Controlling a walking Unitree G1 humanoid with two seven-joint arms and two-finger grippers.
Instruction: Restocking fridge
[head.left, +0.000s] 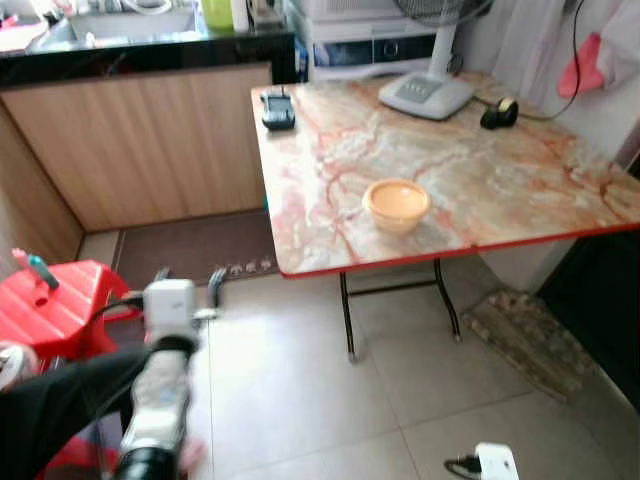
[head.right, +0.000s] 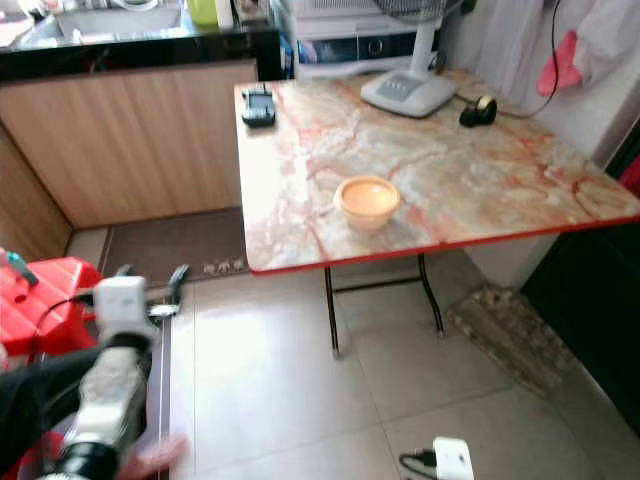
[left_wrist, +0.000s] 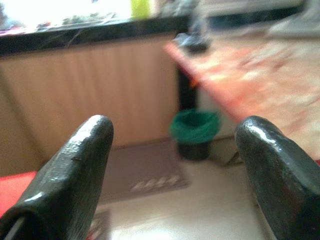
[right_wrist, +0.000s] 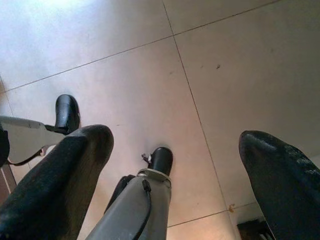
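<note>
Orange bowl (head.left: 397, 204) sits near the front edge of the marble-patterned counter (head.left: 520, 190), contents not discernible; it is the likeliest item to restock, and no fridge is identifiable. Step judged as approach: left gripper (head.left: 186, 283) hovers just above table height, well apart from the bowl, jaws spread wide and empty, while right gripper (right_wrist: 175, 165) hangs over the floor tiles (right_wrist: 150, 60), jaws also wide and empty. Next move calls for closing on the counter and reaching for the bowl; green bin (left_wrist: 194, 134) stands beneath, contents unclear.

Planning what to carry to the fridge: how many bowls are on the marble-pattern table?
1. An orange bowl sits near the table's front edge, toward its left half. Beyond it are only a fan base, a black handset and a tape roll.
</note>
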